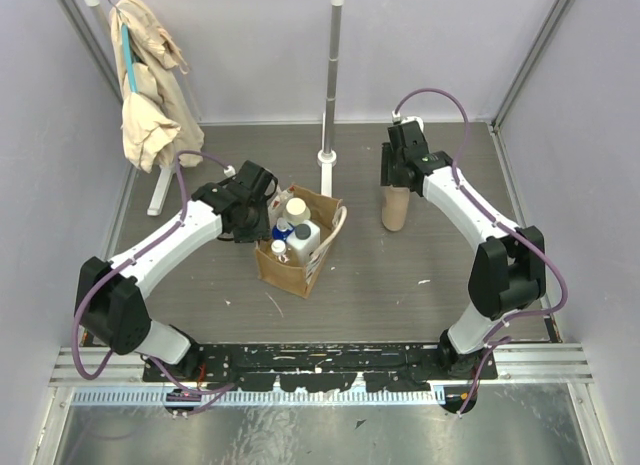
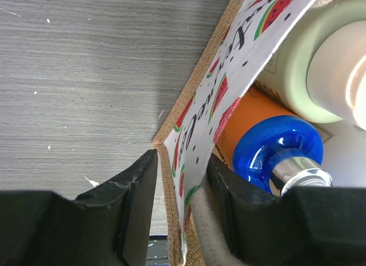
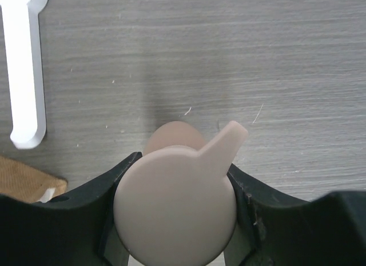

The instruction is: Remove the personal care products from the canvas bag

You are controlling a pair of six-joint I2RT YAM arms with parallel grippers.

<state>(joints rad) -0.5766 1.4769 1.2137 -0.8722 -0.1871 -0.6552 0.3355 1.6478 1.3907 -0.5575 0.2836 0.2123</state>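
Note:
The canvas bag stands upright mid-table, with a watermelon-print lining. Inside are the olive-green bottle with cream cap, the orange-and-blue bottle, the small amber white-capped bottle and the white dark-capped bottle. My left gripper straddles the bag's left wall, shut on it and the cream handle rope. Beside it show the blue cap and the olive-green bottle. My right gripper is shut on the tan pump-top bottle, right of the bag.
A white garment rack's pole and foot stand behind the bag; the foot shows in the right wrist view. A beige garment hangs at the back left. Walls close both sides.

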